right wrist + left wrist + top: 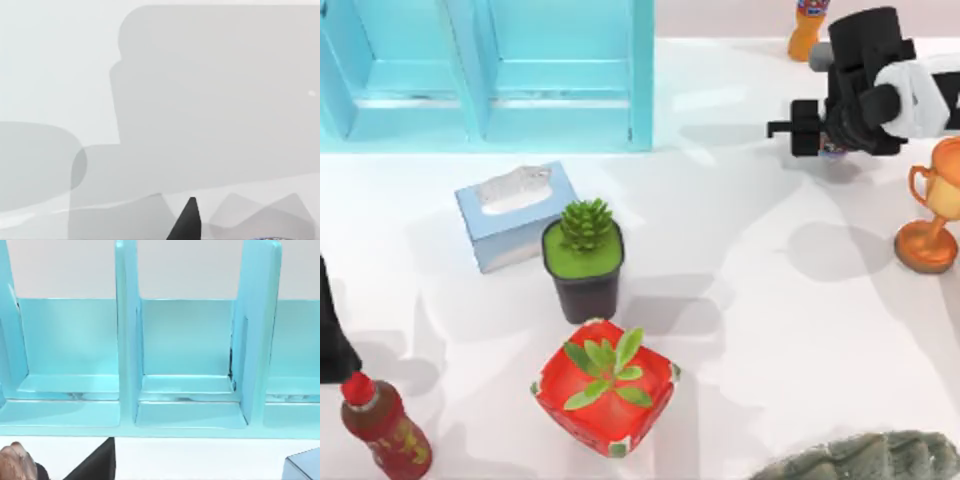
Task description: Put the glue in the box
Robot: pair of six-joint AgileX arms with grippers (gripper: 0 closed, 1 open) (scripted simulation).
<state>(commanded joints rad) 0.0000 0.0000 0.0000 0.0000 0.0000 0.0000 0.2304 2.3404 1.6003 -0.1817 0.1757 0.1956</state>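
The left arm (330, 340) sits parked at the left edge of the surface (750, 300). A dark part of the left tool (95, 466) shows low in the left wrist view, and I cannot tell whether it is apart or together. Just beside the arm, near the front, stands a dark red sauce bottle (385, 425) with a red cap.

At the back left is the turquoise box (640, 80). The top view shows only its front part. The left wrist view faces it and shows upright dividers splitting it into compartments (190, 355).

Further right are a pale blue tissue box (510, 215), a small green plant in a dark pot (585, 260) touching its corner, and a leafy plant in a red pot (605, 385) nearer the front.

At the back right, the right tool (835, 130) hangs low over the surface, and its state cannot be told. The glue (833, 152) is right at it, well apart from the turquoise box. Only a sliver of its blue-and-red label shows at the arm's lower edge. The right wrist view gives mostly pale surface with grey shadows.

Behind the arm stands an orange bottle (807, 28), and a copper trophy (935, 210) stands at the right edge.
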